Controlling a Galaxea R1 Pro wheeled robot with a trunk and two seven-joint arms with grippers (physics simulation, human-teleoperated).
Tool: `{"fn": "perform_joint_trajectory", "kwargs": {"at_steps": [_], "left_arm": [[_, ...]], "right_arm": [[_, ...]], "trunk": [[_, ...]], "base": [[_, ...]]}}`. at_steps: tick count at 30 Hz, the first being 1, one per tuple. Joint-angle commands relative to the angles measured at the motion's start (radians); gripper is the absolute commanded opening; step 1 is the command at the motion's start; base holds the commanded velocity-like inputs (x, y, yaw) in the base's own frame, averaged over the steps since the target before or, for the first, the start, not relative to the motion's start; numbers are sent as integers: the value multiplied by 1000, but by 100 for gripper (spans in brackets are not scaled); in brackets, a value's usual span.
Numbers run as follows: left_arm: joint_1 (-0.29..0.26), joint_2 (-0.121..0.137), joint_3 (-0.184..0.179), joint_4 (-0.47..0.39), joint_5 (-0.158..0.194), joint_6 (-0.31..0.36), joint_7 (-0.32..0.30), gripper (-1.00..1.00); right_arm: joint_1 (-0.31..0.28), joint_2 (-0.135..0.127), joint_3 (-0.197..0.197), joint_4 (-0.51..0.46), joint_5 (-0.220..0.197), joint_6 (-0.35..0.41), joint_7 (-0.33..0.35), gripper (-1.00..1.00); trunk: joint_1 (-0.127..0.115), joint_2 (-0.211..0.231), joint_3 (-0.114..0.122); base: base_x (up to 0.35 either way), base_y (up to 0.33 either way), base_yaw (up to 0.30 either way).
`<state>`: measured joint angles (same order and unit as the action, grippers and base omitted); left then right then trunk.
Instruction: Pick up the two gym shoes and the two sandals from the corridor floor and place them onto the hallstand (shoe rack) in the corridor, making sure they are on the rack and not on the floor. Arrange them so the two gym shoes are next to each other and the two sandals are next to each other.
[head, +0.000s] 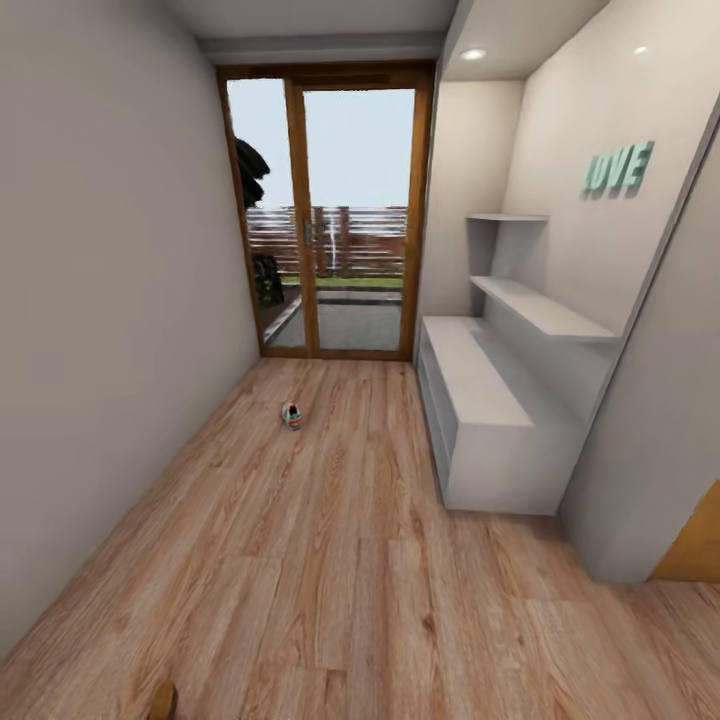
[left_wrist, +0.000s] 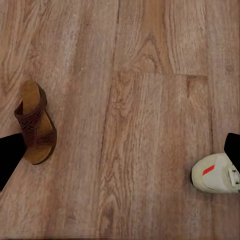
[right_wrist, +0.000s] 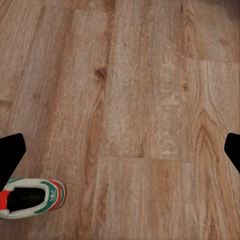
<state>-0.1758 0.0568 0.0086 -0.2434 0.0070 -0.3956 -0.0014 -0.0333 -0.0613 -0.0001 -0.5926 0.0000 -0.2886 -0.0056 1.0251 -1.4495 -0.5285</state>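
Note:
One white gym shoe (head: 291, 415) with green and red marks lies far down the corridor floor (head: 330, 560). The pale hallstand (head: 480, 385) stands along the right wall, its bench and shelves bare. In the left wrist view a brown sandal (left_wrist: 35, 122) lies on the planks by one dark finger (left_wrist: 10, 155), and the toe of a gym shoe (left_wrist: 216, 173) shows by the other. My left gripper (left_wrist: 122, 147) is open above bare floor. In the right wrist view a gym shoe (right_wrist: 30, 198) lies beside one finger (right_wrist: 11, 150). My right gripper (right_wrist: 120, 150) is open and holds nothing.
A wood-framed glass door (head: 330, 210) closes the corridor's far end. A plain wall (head: 110, 300) runs along the left. A grey wall panel (head: 650, 450) juts out beside the hallstand's near end. A small brown shape (head: 163, 700) sits at the bottom edge.

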Motion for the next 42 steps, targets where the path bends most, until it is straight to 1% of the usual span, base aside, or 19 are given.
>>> {"fn": "perform_joint_trajectory", "kwargs": {"at_steps": [1,8,26,35,42], "left_arm": [[-1,0,1,1,1,-3,0,100],[-1,0,1,1,1,-3,0,100],[1,0,1,1,1,-4,0,100],[1,0,1,1,1,-4,0,100],[1,0,2,-4,2,-5,0,100]], "right_arm": [[0,0,0,0,0,-3,-1,100],[0,0,-1,0,0,-3,-1,100],[0,0,-1,0,0,-3,-2,100],[0,0,-1,0,0,-3,-2,100],[0,0,-1,-4,0,-3,-2,100]], "trunk": [[0,0,-1],[0,0,-1],[0,0,-1],[0,0,-1],[0,0,-1]], "base": [[7,0,130],[3,0,59],[-1,0,2],[-196,0,0],[-54,0,0]]}}
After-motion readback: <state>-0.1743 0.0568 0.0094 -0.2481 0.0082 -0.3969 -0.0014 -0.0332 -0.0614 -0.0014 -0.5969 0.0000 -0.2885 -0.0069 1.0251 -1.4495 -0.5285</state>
